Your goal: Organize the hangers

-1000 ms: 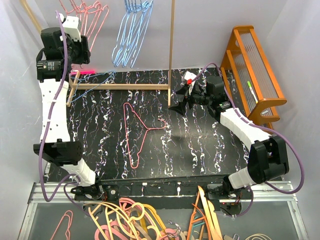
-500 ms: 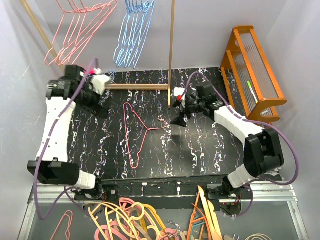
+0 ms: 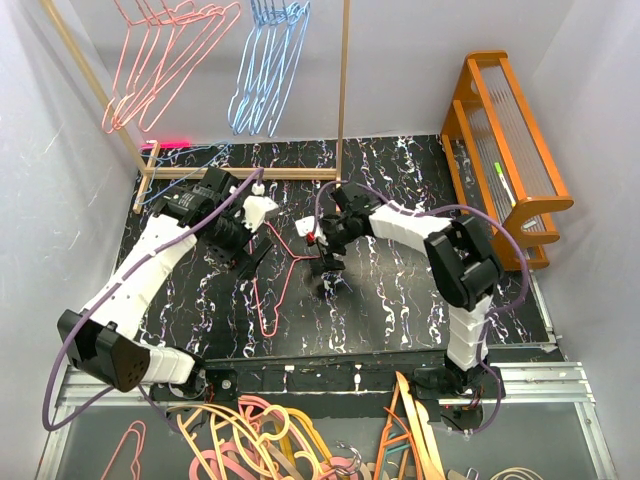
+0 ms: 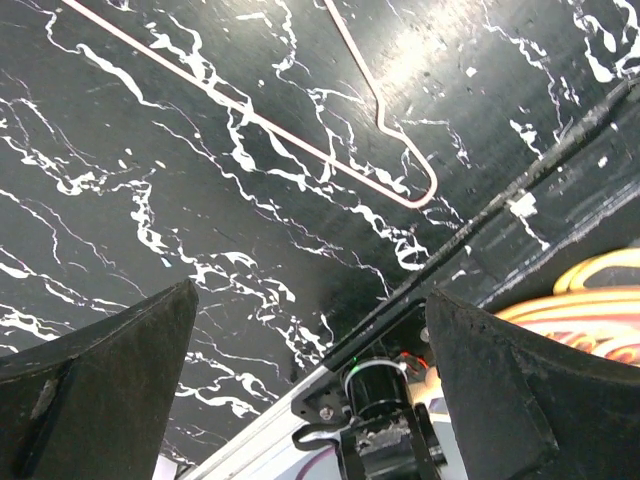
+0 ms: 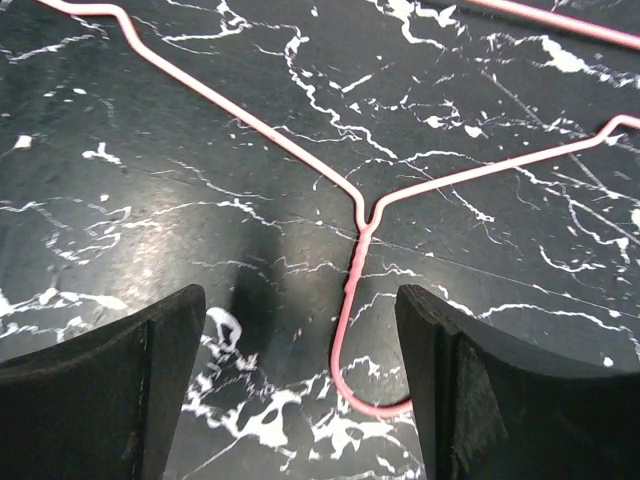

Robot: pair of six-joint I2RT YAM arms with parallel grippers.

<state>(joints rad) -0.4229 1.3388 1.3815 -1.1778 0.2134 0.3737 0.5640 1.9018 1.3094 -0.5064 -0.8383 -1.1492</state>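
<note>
One pink-red wire hanger (image 3: 262, 300) lies flat on the black marbled table. Its hook points right, under my right gripper (image 3: 322, 252). In the right wrist view the twisted neck (image 5: 360, 240) and the hook (image 5: 345, 370) lie between the open fingers, close above the table. My left gripper (image 3: 262, 248) is open and empty above the hanger's left part. The left wrist view shows a rounded corner of the hanger (image 4: 400, 190) ahead of the open gripper (image 4: 310, 292). Several pink-red hangers (image 3: 160, 55) and light blue hangers (image 3: 265, 70) hang at the back.
A wooden rail frame (image 3: 250, 173) with an upright post (image 3: 344, 90) stands at the table's back. An orange wooden rack (image 3: 510, 140) stands at the right. Thicker orange, pink and cream hangers (image 3: 270, 440) lie piled below the table's near edge, beside the arm bases (image 4: 380, 400).
My left arm has swung down from the hanging pink hangers to the table, over the lying hanger. My right gripper has moved left and down over the hanger's hook.
</note>
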